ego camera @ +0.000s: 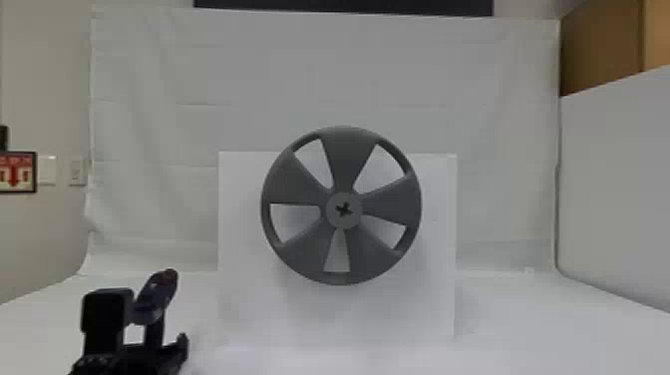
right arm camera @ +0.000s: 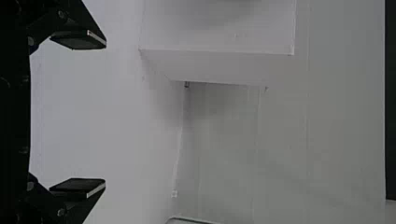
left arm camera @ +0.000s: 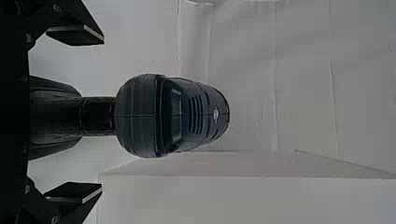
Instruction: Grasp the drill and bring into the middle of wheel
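While spreading both fingers of the left gripper (ego camera: 144, 358) wide, leaves a gap at each side of the drill (ego camera: 155, 299), seen upright between them. Has also the right gripper (right arm camera: 105, 114) wide open. Farther ahead, to the right, has the grey wheel (ego camera: 335, 212) before the white box (ego camera: 239, 299).

A red-and-white sign (ego camera: 18, 159) with a downward arrow is seen against the left wall (ego camera: 47, 99); its lettering cannot be read. A small pale emblem (left arm camera: 215, 115) is carried on the drill (left arm camera: 184, 112).
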Motion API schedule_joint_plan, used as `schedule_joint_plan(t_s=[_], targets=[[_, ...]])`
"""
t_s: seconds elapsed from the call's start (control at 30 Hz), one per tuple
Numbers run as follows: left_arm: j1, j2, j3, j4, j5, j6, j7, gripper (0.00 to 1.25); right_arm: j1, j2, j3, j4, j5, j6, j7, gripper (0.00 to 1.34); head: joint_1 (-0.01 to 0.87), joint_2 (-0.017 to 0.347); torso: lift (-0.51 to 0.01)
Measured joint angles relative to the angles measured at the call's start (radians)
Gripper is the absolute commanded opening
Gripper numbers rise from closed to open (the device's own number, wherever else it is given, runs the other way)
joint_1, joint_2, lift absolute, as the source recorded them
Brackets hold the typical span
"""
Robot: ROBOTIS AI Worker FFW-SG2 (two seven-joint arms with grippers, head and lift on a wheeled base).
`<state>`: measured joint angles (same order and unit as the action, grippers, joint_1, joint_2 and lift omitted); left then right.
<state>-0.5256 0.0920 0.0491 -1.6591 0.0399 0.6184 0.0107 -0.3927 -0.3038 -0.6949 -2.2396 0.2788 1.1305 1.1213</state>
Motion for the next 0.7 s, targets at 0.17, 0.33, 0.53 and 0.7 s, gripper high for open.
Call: schedule_joint_plan(t_s=[0.17, 0.33, 0.53, 0.7], targets=[[-0.001, 0.000, 0.000, 0.002, 0.000, 0.000, 0.000, 0.60, 0.000, 0.000, 0.000, 0.000, 0.000, 0.000, 0.000, 1.10, 0.000, 0.000, -0.406], [-0.001, 0.000, 0.003, 0.005, 0.005, 0.000, 0.000, 0.52, -0.001, 0.000, 0.003, 0.001, 0.000, 0.000, 0.000, 1.10, 0.000, 0.000, -0.406], [-0.001, -0.001, 0.005, 0.006, 0.010, 0.000, 0.003, 0.37, -0.001, 0.000, 0.004, 0.002, 0.000, 0.000, 0.000, 1.10, 0.000, 0.000, -0.406], [-0.002, -0.002, 0.002, 0.008, 0.011, 0.001, 0.019, 0.30, -0.002, 0.001, 0.006, 0.003, 0.000, 0.000, 0.000, 1.10, 0.000, 0.000, -0.406]])
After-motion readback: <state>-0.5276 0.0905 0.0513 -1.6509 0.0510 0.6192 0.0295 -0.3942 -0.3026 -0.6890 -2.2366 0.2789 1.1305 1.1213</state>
